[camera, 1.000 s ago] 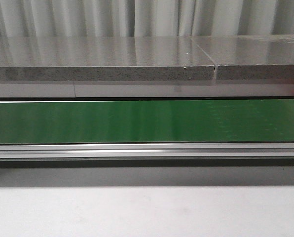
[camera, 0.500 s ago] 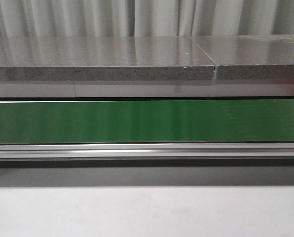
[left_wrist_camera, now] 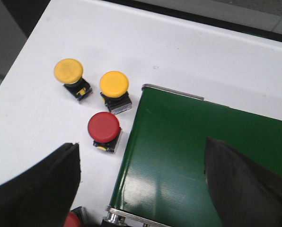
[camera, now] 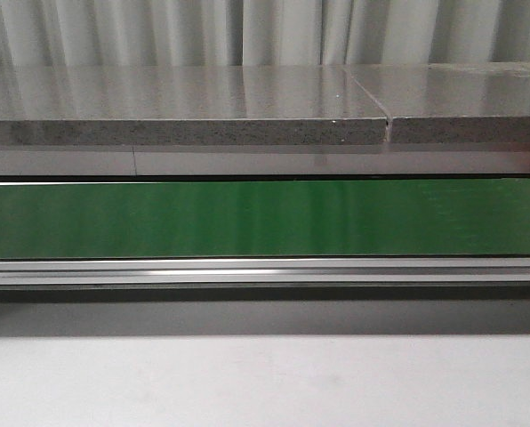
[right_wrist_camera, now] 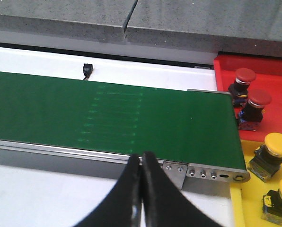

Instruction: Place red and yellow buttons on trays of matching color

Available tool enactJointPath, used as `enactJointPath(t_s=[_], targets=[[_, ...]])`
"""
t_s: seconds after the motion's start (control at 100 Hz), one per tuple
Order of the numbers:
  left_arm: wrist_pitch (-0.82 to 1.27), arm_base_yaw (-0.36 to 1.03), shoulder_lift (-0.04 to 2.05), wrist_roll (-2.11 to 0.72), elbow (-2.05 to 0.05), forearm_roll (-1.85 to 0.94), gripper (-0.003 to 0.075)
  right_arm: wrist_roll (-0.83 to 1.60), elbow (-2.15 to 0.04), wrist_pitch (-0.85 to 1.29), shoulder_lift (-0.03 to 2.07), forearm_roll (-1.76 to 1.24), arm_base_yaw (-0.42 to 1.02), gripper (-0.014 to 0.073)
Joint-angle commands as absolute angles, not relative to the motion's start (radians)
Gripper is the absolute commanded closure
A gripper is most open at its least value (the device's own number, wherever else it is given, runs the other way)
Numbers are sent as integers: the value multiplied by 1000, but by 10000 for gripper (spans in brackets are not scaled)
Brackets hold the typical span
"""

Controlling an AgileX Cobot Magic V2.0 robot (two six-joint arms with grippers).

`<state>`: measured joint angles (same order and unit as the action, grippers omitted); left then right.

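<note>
Left gripper (left_wrist_camera: 141, 189) spread wide above the belt end; two red buttons (left_wrist_camera: 103, 127) and two yellow buttons (left_wrist_camera: 114, 83) wait on the white table beside it. Right gripper (right_wrist_camera: 141, 189) pressed together, empty, near the red tray (right_wrist_camera: 273, 80) and yellow tray (right_wrist_camera: 247, 198). Best next: drop straight over a red cap, centre it, then close.

The belt (camera: 265, 218) is plain dark green on a white desk (left_wrist_camera: 188, 52), with a speckled grey slab (camera: 185, 132) behind it. Two yellow-capped buttons (left_wrist_camera: 68, 70) and two red-capped ones (left_wrist_camera: 103, 126) have black bases. A red tray (right_wrist_camera: 273, 85) holds two dark red buttons (right_wrist_camera: 245, 75), a yellow tray (right_wrist_camera: 254, 194) two yellow ones (right_wrist_camera: 278, 144); both pincers are black.
</note>
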<state>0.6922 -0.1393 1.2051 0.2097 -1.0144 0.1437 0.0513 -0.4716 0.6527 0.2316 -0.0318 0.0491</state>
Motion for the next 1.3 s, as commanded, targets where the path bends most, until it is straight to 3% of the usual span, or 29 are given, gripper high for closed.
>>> enactJointPath(t_s=[0.0,0.49,0.98,1.29], targets=[[730,-178,1242,249,-1114,145,188,60,-495,583,243,-25,53,660],[952,-362,1597,249,-1471,103,188,60,-495,583,243,-25,53,660],[1044,-373,1964,223,-1792,34,188,60,-495,583,243,-25,53,660],[1042,-388,2027,223,-1813,39,188,60,-495,583,243,-25,53,660]])
